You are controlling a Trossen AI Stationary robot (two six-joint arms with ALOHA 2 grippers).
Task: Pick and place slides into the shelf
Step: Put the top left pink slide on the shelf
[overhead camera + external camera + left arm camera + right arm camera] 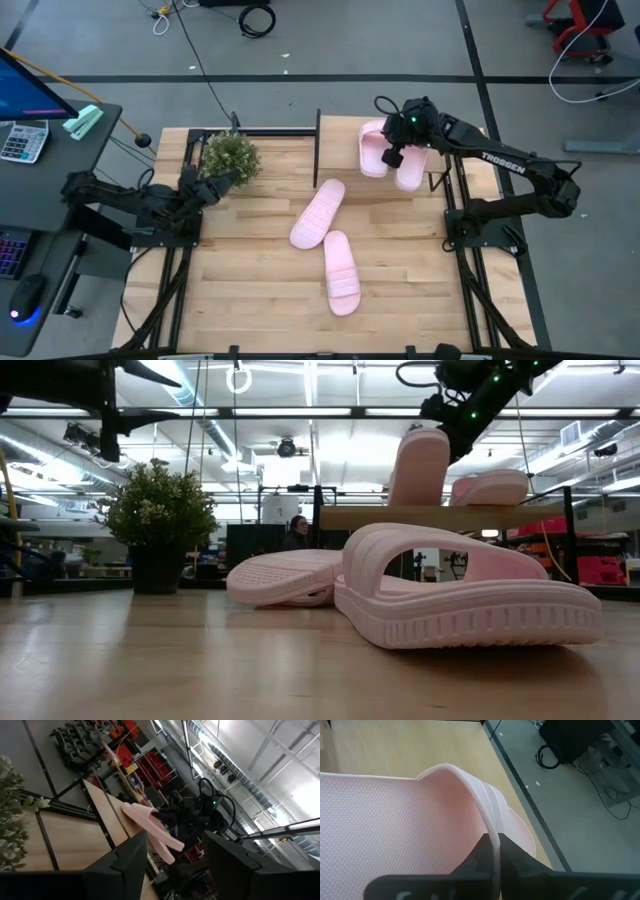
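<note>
Pink foam slide (411, 166) hangs pinched by its strap in my right pincer (398, 150) over the shelf (345, 133), toe down beside one already placed, while my left pincer (215, 186), spread, waits by the plant (231, 154), farther off.

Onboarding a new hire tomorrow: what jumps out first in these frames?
The right gripper, pinching the strap of a pale pink slide and holding it tilted up on end over the shelf, beside another slide already lying there. Next, two loose slides mid-table: one angled, one nearer the front edge, filling the low view. The potted plant sits back left, by the waiting left gripper.
</note>
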